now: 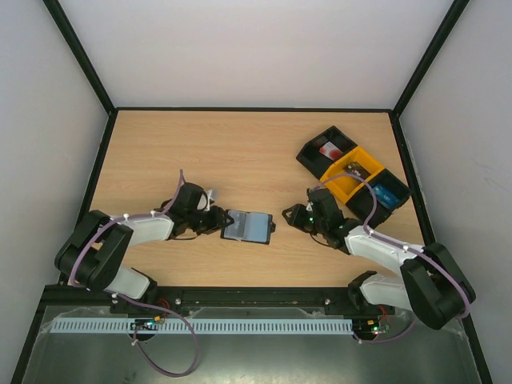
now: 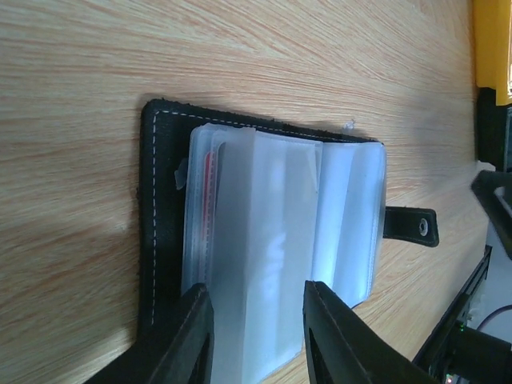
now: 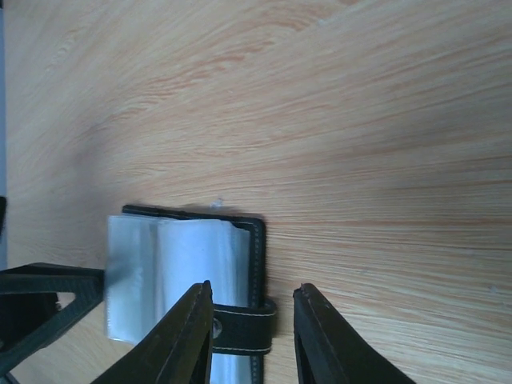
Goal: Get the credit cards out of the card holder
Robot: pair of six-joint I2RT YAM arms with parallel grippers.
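Note:
The black card holder [image 1: 246, 226] lies open on the wooden table, its pale clear sleeves facing up. It also shows in the left wrist view [image 2: 160, 240] and the right wrist view [image 3: 258, 256]. A thin red and white card edge [image 2: 211, 188] shows inside the left stack of sleeves; the rest of the cards are hidden. My left gripper [image 2: 256, 320] is open, its fingers standing over the sleeves at the holder's left end [image 1: 221, 221]. My right gripper [image 3: 252, 320] is open above the table a little to the right of the holder, its fingers not yet at the snap strap [image 3: 244, 320].
A row of black and yellow open bins [image 1: 352, 172] stands at the back right, with small items inside, one of them white with red. The yellow bin's edge [image 2: 490, 48] shows in the left wrist view. Black frame rails edge the table.

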